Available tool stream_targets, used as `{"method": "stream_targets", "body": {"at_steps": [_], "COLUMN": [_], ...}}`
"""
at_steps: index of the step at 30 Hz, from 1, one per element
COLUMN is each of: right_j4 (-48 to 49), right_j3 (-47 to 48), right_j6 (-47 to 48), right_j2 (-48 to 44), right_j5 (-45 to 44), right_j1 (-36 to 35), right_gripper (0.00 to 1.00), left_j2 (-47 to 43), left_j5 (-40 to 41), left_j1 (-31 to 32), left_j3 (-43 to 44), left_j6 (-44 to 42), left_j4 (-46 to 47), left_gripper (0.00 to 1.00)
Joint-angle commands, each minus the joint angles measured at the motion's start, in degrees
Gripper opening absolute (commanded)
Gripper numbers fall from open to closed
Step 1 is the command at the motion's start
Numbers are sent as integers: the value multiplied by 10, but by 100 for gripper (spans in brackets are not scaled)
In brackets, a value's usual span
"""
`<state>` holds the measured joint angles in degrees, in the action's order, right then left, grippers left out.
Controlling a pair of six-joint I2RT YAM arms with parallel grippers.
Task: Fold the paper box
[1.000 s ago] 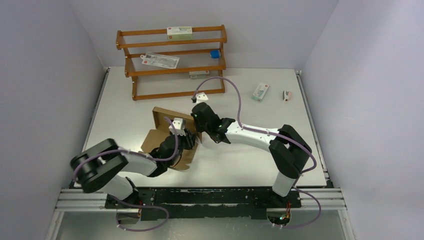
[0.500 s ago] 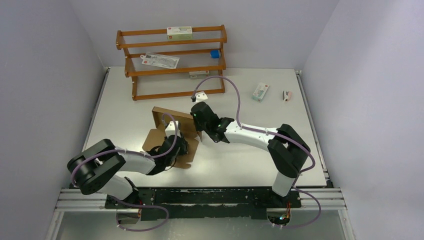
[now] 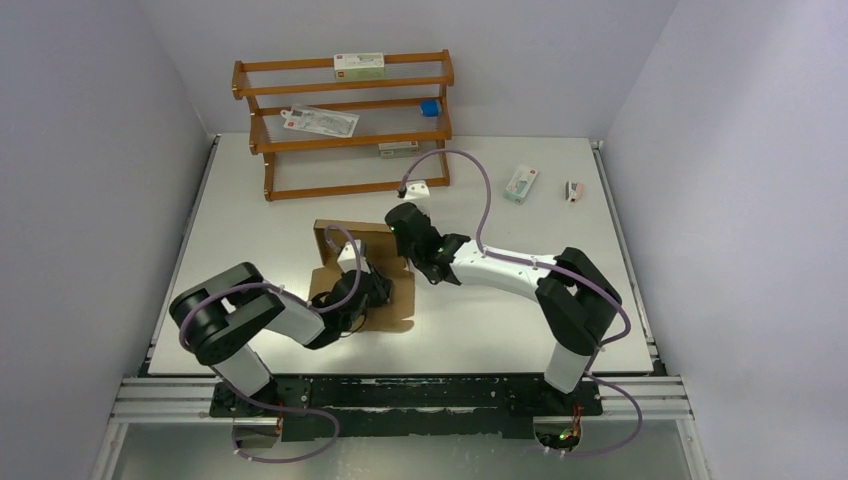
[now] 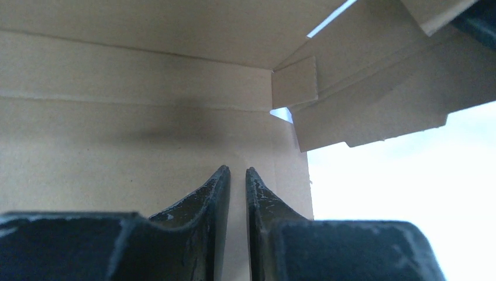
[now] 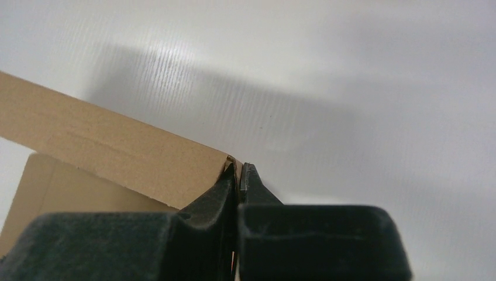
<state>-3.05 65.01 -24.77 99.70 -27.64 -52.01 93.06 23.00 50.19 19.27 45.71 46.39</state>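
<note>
We see paper box (image 3: 396, 300) further right than before; left gripper (image 4: 237, 175) narrowed to a slit, seemingly empty; right gripper (image 5: 238, 172) pinches its edge.

Two arms, left arm (image 3: 290, 320) and right arm (image 3: 500, 268): white curved link shells, black joint housings, bulky black shoulders. A lilac cable (image 3: 470, 190) loops loose along each arm and down to the base. A small white camera block (image 3: 413, 186) sits on each wrist. Left hand (image 4: 237, 172) and right hand (image 5: 240, 170): matte black tapered fingers, edges scuffed pale. Bases sit on a black rail (image 3: 400, 392).
</note>
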Motion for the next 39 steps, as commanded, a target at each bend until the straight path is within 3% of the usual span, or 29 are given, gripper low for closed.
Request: {"method": "stream_targets", "body": {"at_steps": [1, 14, 22, 26, 30, 39], "right_j4": [-8, 47, 45, 44, 44, 38], "right_j3": [-7, -75, -85, -84, -85, -80], "right_j6": [-66, -87, -97, -96, -98, -93], "right_j2": [-5, -21, -24, -24, -23, -26], "right_j5": [3, -19, -29, -27, -21, -20], "right_j1": [-8, -8, -8, -8, -8, -8], "right_gripper": [3, 5, 6, 6, 6, 6], "left_j2": [46, 107, 138, 128, 132, 133], "left_j5": [-63, -66, -78, -50, -22, 58], "left_j1": [32, 53, 67, 84, 87, 87], "left_j3": [12, 16, 2, 9, 30, 23], "left_j6": [32, -24, -70, -108, -138, -136], "left_j4": [-8, 111, 227, 229, 214, 215], "left_gripper": [21, 24, 39, 51, 56, 57]}}
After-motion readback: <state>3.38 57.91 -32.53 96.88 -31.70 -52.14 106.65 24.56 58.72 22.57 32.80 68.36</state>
